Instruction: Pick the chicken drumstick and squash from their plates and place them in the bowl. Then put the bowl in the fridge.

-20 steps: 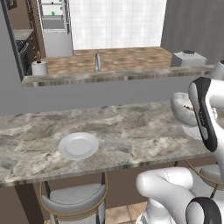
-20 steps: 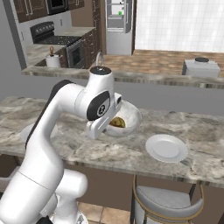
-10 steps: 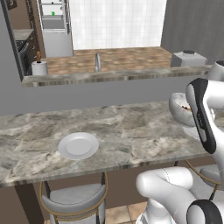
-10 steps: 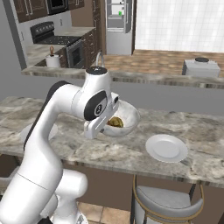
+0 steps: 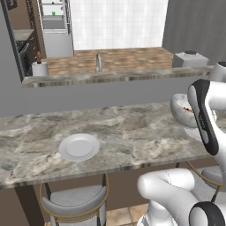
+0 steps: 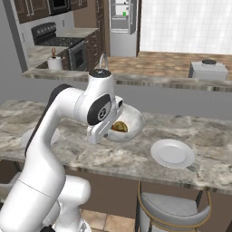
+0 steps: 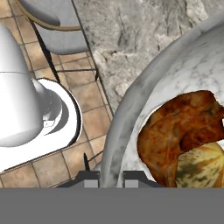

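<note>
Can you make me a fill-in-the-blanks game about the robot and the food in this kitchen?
1. The chicken drumstick and the squash both lie inside the ____.
2. The pincer is shut on the bowl's ____.
3. The round plate near the stool has ____ food on it.

Missing words: bowl; rim; no

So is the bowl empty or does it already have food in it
It has food in it. The bowl holds the chicken drumstick with the squash beside it, and the tool is shut on its rim.
</note>
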Robot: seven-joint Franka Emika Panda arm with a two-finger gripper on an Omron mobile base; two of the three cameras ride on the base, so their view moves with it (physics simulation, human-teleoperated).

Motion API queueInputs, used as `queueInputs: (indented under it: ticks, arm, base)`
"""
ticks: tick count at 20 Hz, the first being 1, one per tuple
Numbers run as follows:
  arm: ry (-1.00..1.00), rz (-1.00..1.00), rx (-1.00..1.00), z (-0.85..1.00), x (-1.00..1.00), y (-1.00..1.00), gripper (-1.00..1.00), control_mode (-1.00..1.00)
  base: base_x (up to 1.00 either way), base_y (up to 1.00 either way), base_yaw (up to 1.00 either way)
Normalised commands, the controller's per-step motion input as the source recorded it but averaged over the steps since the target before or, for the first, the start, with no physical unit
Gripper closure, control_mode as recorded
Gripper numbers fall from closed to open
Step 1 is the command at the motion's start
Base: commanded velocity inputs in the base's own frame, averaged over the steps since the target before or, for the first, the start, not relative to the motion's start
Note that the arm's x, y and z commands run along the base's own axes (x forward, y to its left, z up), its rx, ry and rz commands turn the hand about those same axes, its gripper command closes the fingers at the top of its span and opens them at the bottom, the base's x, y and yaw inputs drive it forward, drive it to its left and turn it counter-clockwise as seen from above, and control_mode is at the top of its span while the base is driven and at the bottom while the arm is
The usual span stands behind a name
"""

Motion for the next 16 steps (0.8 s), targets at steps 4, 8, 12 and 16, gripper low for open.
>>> queueInputs:
  ticks: [4,8,12,16]
  arm:
    - [0.00,0.00,0.00,0.00,0.00,0.00,1.00,1.00]
    - [0.00,0.00,0.00,0.00,0.00,0.00,1.00,1.00]
    - [0.00,0.00,0.00,0.00,0.00,0.00,1.00,1.00]
    - [0.00,0.00,0.00,0.00,0.00,0.00,1.00,1.00]
  base:
    - [0.00,0.00,0.00]
    - [-0.23,0.00,0.00]
    - [-0.55,0.00,-0.01]
    - [-0.60,0.00,-0.05]
